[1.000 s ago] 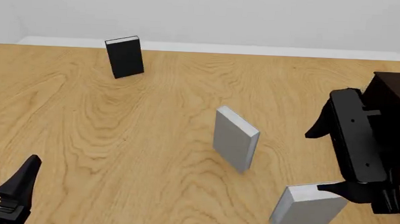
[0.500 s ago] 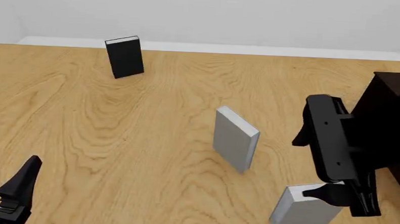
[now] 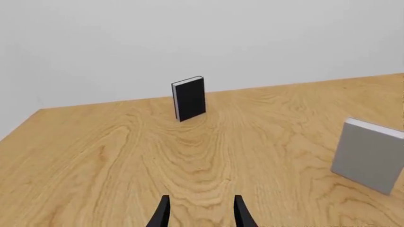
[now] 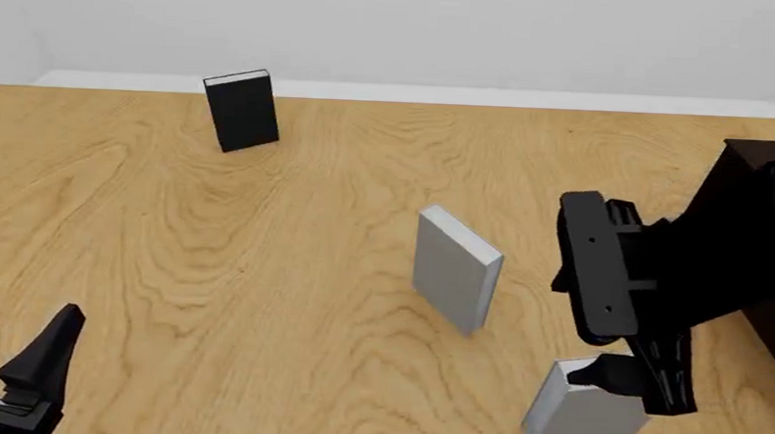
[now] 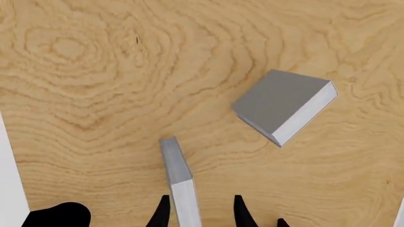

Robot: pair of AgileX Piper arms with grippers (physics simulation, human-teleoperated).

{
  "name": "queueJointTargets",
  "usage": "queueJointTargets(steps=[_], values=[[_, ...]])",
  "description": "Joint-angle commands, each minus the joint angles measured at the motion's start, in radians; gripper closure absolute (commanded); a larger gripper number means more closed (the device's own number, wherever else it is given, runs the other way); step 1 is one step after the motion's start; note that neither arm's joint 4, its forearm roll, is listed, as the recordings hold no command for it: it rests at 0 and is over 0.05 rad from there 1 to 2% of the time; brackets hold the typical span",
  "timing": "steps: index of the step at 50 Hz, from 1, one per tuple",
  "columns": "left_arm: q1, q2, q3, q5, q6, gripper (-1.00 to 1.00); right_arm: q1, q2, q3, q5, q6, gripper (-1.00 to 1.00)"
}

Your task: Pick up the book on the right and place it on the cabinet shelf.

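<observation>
The book [image 4: 578,414], a plain light-grey hardcover, stands upright near the table's front right. My right gripper [image 4: 635,383] hangs just above its top edge, open. In the right wrist view that book [image 5: 177,176] shows edge-on as a narrow strip, and the right gripper [image 5: 200,213] straddles it, with the strip close to one finger and apart from the other. The dark cabinet [image 4: 754,157] stands at the far right, largely behind the right arm, and its shelf recess is hidden. My left gripper [image 4: 15,363] rests open at the front left, shown empty in its own view [image 3: 200,215].
A second grey book [image 4: 456,269] [image 5: 282,105] [image 3: 371,155] stands mid-table, left of and beyond the right gripper. A black book [image 4: 240,110] [image 3: 188,98] stands at the far left near the back edge. Bare wooden tabletop [image 4: 228,269] lies between them.
The right arm has swung left, away from the cabinet, bringing its gripper over the right-hand book's top. The books and the left gripper have not moved.
</observation>
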State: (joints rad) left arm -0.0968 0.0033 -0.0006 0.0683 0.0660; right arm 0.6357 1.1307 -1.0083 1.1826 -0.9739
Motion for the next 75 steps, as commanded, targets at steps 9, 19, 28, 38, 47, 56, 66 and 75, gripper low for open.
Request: queueJointTargets(steps=[9, 19, 28, 38, 47, 56, 66, 75], values=[[-0.010, 0.000, 0.000, 0.011, 0.003, -1.00, 0.059, 0.049, 0.014, -0.023, 0.087, -1.00], [-0.014, 0.000, 0.000, 0.014, 0.004, -1.00, 0.084, 0.061, 0.032, -0.035, 0.126, -1.00], [-0.017, 0.000, 0.000, 0.017, 0.005, -1.00, 0.089, 0.067, 0.051, -0.044, 0.148, -1.00], [-0.022, 0.000, 0.000, 0.023, 0.005, -1.00, 0.108, 0.084, 0.075, -0.067, 0.188, -1.00], [-0.022, 0.001, 0.000, 0.026, 0.006, -1.00, 0.113, 0.089, 0.117, -0.089, 0.206, -1.00], [-0.024, 0.001, 0.000, 0.027, 0.008, -1.00, 0.095, 0.090, 0.151, -0.112, 0.202, -1.00], [-0.024, 0.002, 0.000, 0.028, 0.011, -1.00, 0.044, 0.085, 0.195, -0.138, 0.171, -1.00], [-0.024, 0.003, 0.000, 0.027, 0.015, -1.00, 0.016, 0.079, 0.209, -0.143, 0.156, -1.00]])
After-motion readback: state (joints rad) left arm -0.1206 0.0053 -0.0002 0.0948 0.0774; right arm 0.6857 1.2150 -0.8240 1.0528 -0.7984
